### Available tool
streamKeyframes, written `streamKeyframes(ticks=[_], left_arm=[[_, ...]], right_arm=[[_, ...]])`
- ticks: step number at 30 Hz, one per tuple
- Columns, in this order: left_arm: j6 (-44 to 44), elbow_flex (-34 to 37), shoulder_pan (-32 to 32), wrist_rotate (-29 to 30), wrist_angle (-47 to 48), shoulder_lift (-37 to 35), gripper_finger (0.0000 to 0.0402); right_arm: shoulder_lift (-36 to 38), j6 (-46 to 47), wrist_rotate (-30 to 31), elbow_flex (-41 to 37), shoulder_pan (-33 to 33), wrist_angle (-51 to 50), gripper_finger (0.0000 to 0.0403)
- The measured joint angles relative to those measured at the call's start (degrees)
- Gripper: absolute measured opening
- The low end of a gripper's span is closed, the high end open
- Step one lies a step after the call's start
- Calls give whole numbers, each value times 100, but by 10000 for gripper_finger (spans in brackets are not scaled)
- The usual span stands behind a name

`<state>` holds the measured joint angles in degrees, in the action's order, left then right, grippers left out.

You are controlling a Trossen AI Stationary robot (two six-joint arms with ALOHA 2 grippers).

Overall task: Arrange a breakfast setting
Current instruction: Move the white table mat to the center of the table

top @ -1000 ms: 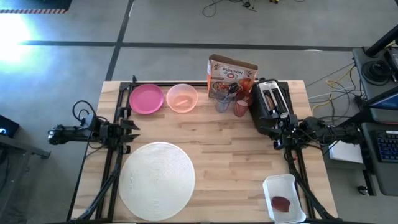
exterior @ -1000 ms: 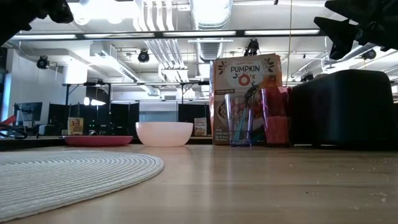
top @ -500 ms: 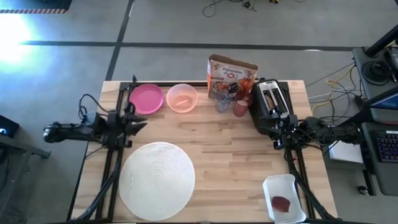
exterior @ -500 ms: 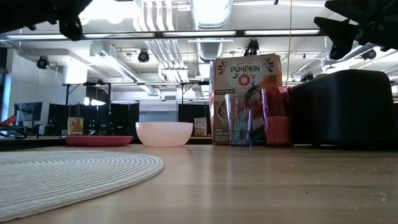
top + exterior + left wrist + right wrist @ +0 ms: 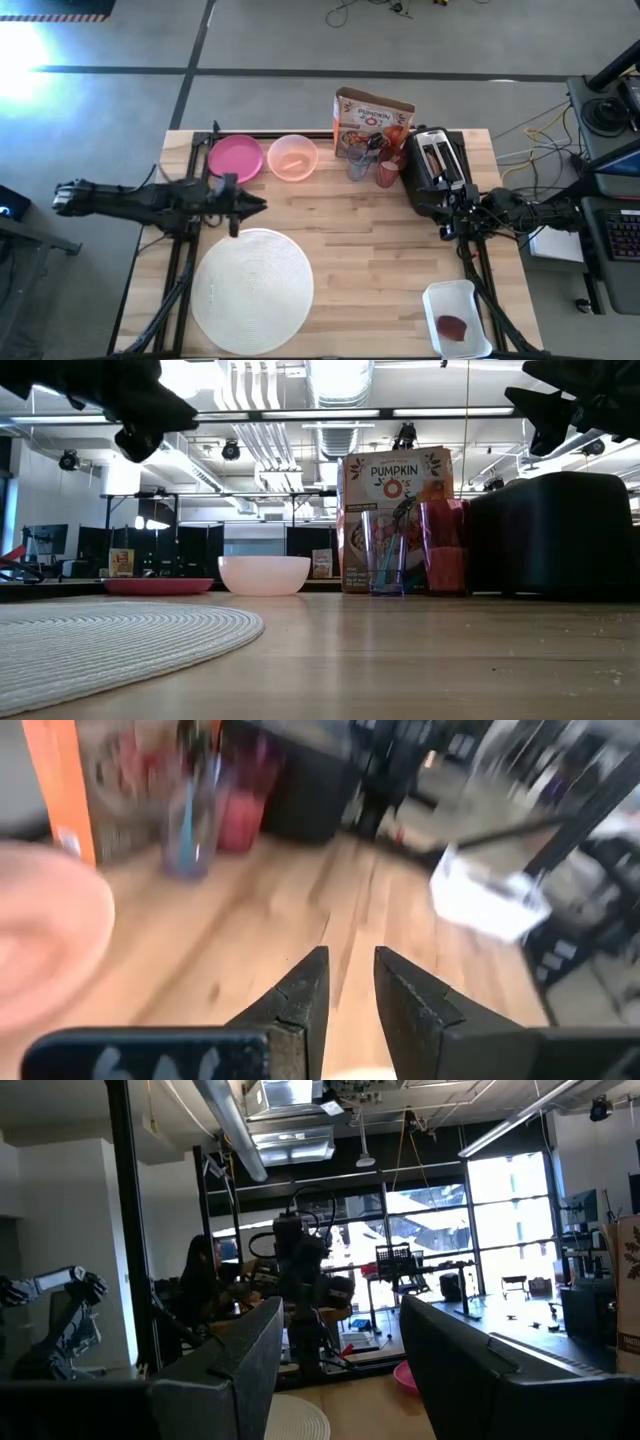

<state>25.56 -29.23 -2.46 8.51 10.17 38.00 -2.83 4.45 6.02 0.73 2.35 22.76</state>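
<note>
- Left gripper (image 5: 258, 205) has swung in over the tabletop from nine o'clock, fingers a narrow gap apart, holding nothing; I judge I'm reaching for the magenta plate (image 5: 236, 159) at eleven.
- White round mat (image 5: 252, 283) lies empty at seven; the plate goes there next.
- Right gripper (image 5: 443, 212) waits at three, unmoved, fingers about half open.

Left wrist view heavily motion-blurred: orange cereal box (image 5: 60, 790) cut off at 10 o'clock, print unreadable; peach bowl (image 5: 45, 945) clipped at 9 o'clock. Low view: white round mat (image 5: 110, 635) cut off at 8 o'clock; magenta plate (image 5: 158, 586) only an edge-on sliver; teal-handled spoon (image 5: 398, 520) partly hidden behind small clear glass (image 5: 381, 552). High view: red item in white tray (image 5: 458, 318) at 5 o'clock too small to identify.
</note>
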Motion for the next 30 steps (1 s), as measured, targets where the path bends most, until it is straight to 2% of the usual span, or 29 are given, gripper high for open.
streamKeyframes(ticks=[7,10,15,18,30], left_arm=[[348,-700,-215,-709,541,1358,66],[528,-860,-485,-622,889,1791,66],[828,-1002,-941,-574,963,2461,66],[1080,-1128,-1155,-358,1187,2787,66],[1304,-1600,-1930,-506,1539,4253,66]], right_arm=[[2,0,-1,-1,-1,0,192],[2,0,-2,-2,-2,2,192],[0,0,-1,-1,0,0,192],[0,0,-2,0,0,0,192],[0,0,-2,0,0,0,192]])
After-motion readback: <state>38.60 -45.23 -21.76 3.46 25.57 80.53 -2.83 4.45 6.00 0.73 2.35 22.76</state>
